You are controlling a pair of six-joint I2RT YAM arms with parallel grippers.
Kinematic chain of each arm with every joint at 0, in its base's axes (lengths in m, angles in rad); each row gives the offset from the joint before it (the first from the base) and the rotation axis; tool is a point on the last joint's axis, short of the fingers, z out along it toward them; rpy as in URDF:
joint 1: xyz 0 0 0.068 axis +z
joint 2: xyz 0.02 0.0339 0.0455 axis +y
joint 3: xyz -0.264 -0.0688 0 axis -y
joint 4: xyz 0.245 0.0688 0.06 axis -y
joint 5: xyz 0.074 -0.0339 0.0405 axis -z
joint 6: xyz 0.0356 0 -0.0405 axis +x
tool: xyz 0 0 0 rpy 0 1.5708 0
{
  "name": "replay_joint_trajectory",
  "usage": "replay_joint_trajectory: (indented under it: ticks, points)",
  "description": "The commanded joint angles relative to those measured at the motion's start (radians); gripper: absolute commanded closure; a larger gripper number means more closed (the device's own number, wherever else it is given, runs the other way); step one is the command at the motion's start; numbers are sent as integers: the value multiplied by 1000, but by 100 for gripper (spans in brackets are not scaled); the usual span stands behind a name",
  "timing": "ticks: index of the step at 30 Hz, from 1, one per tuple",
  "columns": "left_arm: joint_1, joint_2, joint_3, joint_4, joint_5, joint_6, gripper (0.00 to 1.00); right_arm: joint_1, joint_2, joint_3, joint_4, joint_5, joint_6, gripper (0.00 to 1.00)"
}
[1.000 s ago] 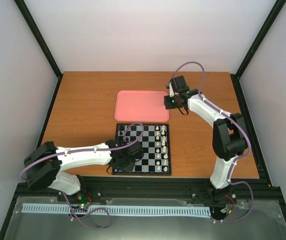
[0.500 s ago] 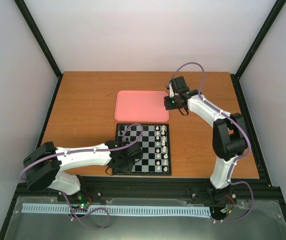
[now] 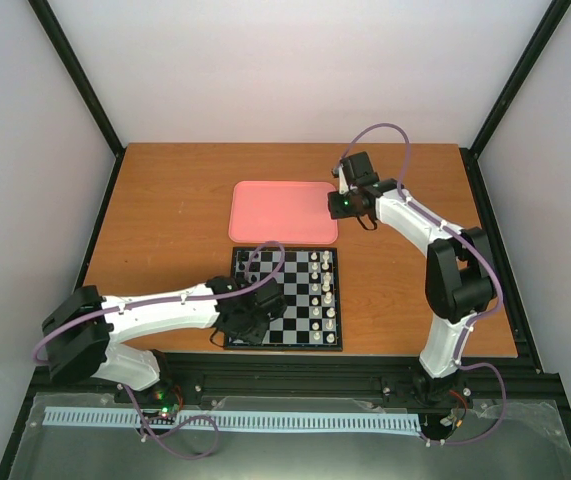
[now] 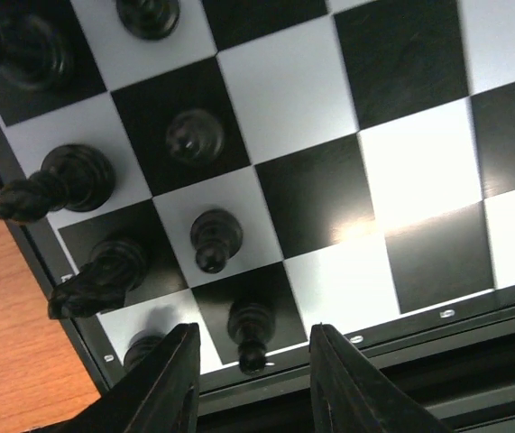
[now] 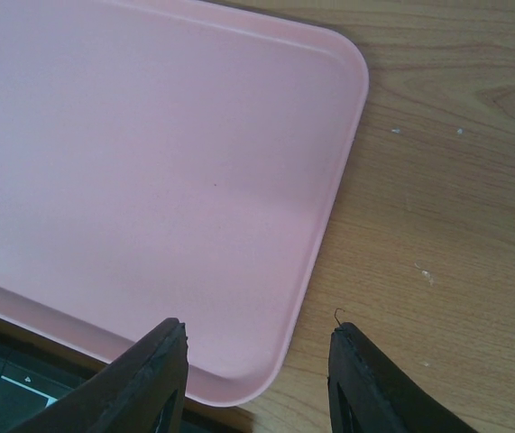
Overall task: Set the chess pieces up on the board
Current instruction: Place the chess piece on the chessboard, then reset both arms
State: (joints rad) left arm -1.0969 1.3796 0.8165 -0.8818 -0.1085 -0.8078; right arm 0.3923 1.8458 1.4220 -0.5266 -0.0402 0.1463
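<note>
the left gripper [image 4: 252, 338] is held parted around one black pawn [image 4: 251, 317] at the board's [image 3: 295, 310] 7 o'clock corner, the right gripper [image 5: 257, 329] parted, empty, over one pink tray [image 5: 149, 180]

"What colours did the board [image 3: 300, 305] have?"

"Black and pale grey-white checks inside a dark border. The chess pieces [image 4: 214, 239] along its left edge were black, and the white pieces [image 3: 327, 290] stood near its right edge."

"And the tray [image 3: 283, 210]?"

"Plain pink, with no pattern. The table [image 3: 175, 200] under it was orange-brown with a wood grain."

"The robot?"

"The left arm [image 3: 165, 312] and right arm [image 3: 410, 215] were white with black joints, and the cables [image 3: 385, 127] were lilac."
</note>
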Motion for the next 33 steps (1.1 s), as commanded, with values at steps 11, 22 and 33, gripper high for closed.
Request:
replay_joint_trajectory:
  ticks: [11,22,33]
  points:
    - [-14,-45,280,-176,-90,44,43,-8,-73,8,-5,33,3,0]
    - [122,-1,629,-300,-115,169,0,-8,-100,111,-96,-10,65,0]
    - [522,156,926,-260,14,377,0,-7,-136,129,-159,21,90,0]
